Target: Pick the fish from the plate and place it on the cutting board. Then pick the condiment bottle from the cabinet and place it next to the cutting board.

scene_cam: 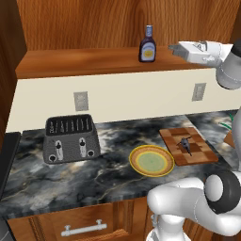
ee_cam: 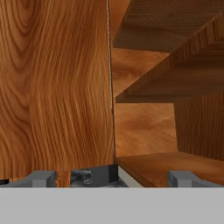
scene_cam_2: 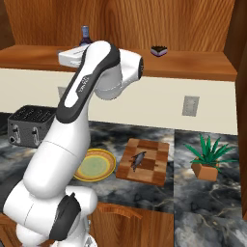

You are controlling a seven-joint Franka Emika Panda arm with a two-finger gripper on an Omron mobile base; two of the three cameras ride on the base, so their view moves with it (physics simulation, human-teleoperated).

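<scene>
Already the fish [scene_cam: 186,142] is lying on the cutting board [scene_cam: 200,153]; the wide-open gripper [scene_cam: 173,48], reaching from three o'clock, risks toppling the condiment bottle [scene_cam: 148,45].

Two cameras look forward and down from behind the arm, one from its left and one from its right. Both take in the same marble table [scene_cam: 70,174], the cutting board [scene_cam: 188,146], the plate [scene_cam: 151,160] and the cabinet [scene_cam: 84,61] shelf above, seen from a middling distance. A third camera on the hand sits close to the cabinet's wood panels, facing along the pincer [ee_cam: 113,178].
</scene>
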